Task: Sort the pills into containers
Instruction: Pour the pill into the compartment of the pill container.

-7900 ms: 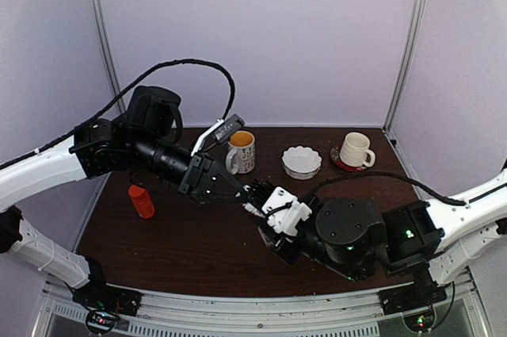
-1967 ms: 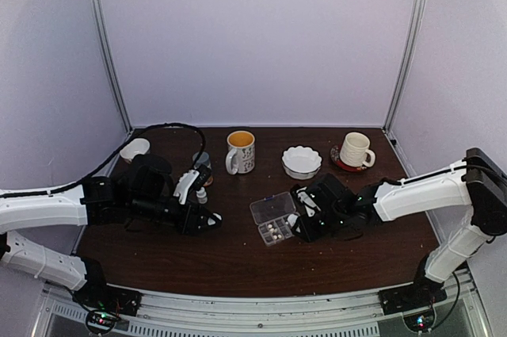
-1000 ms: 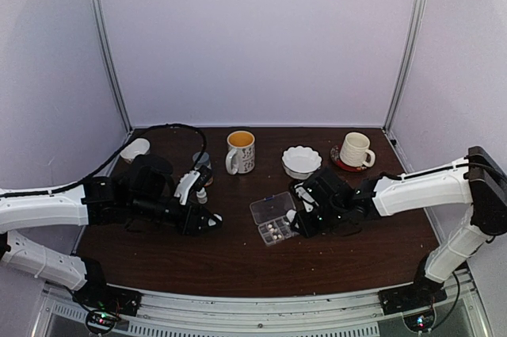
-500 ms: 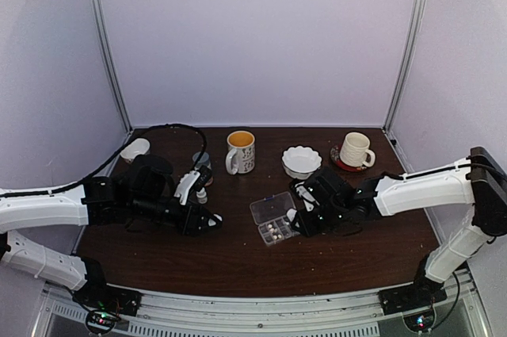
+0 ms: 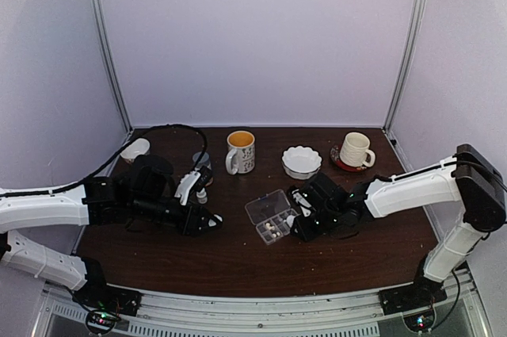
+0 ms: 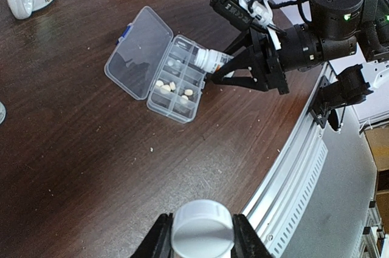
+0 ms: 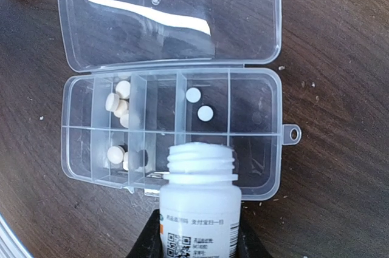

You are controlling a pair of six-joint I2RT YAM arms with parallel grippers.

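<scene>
A clear plastic rectangular pill box (image 7: 256,101) lies open near the middle of a dark brown wooden table (image 5: 238,266), its hinged lid (image 7: 170,15) folded flat behind two rows of compartments. One upper compartment holds two white round tablets (image 7: 193,95). Further left, about four tan pills (image 7: 112,101) cluster in the upper row, with two more below beside one darker pill (image 7: 140,158). The right gripper (image 7: 197,240) is clamped on a small white plastic bottle (image 7: 197,197), uncapped, its threaded mouth over the box's near row. The bottle's label carries a QR code and print too fine to read. The left gripper (image 6: 202,240), well apart from the box, pinches one white round cap (image 6: 202,227). At the rear stand two mugs, a white mug with a yellow inside (image 5: 241,151) and a cream mug (image 5: 356,149), and two bowls, a white scalloped bowl (image 5: 302,162) and a small white bowl (image 5: 135,149).
</scene>
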